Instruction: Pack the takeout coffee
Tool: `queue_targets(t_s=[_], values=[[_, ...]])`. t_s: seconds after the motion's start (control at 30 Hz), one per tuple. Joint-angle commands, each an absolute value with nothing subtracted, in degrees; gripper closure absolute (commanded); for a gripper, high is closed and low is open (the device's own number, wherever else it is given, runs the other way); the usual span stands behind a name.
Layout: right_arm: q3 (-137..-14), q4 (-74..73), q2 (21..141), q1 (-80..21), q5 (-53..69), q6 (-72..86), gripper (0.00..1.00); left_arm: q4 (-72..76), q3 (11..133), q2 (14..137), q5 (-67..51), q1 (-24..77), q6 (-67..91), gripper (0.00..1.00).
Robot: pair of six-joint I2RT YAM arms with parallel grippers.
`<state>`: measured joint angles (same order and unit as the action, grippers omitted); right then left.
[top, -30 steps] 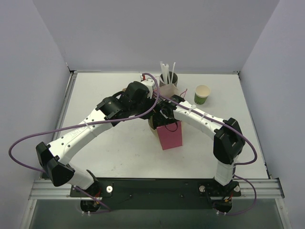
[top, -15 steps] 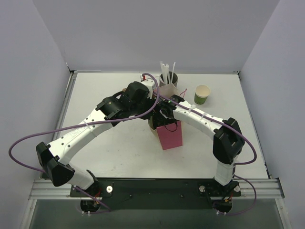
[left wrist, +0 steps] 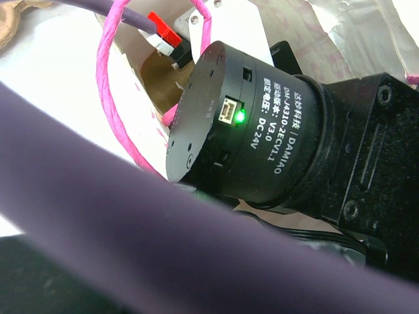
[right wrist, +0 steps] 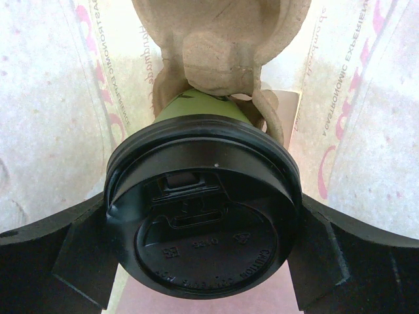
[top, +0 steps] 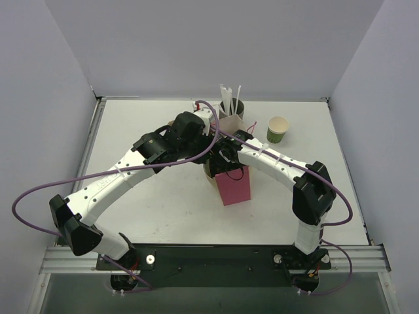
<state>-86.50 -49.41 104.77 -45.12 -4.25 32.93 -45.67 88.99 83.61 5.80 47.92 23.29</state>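
Note:
The takeout coffee (right wrist: 203,222) is a green cup under a black lid, and it fills the right wrist view. It sits low inside the pink bag (top: 234,186), in front of a brown cardboard carrier (right wrist: 219,39). My right gripper (right wrist: 203,245) reaches down into the bag, and both black fingers (right wrist: 52,255) press against the lid's rim. My left gripper (top: 211,133) is at the bag's left top edge. A purple cable (left wrist: 163,255) hides its fingers in the left wrist view, where a pink handle (left wrist: 105,85) and the right arm's motor (left wrist: 249,131) show.
A grey cup of white straws (top: 231,104) stands behind the bag. A green cup with a cream inside (top: 277,129) stands at the back right. Both arms meet above the bag at the table's middle. The enclosure's walls close the table in on three sides.

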Motion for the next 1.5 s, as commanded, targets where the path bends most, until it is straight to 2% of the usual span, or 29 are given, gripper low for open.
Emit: queue_targets(t_s=[0.0,0.27,0.37,1.47], values=[[-84.99,-54.67,107.14,-45.35,-7.91,31.64,0.2,-40.17,92.73,82.09,3.16,49.22,23.2,1.0],[-86.57,-55.02,105.74,-45.35,-7.21,31.99,0.02,-40.17,92.64,82.27,3.08,49.04,23.2,1.0],[-87.19,-55.28,105.21,-45.26,-7.12,32.17,0.0,-40.25,92.55,82.27,3.16,48.96,23.2,1.0],[-91.85,-56.95,101.6,-45.26,-6.85,33.31,0.0,-40.16,91.58,83.58,3.78,48.6,23.29,1.0]])
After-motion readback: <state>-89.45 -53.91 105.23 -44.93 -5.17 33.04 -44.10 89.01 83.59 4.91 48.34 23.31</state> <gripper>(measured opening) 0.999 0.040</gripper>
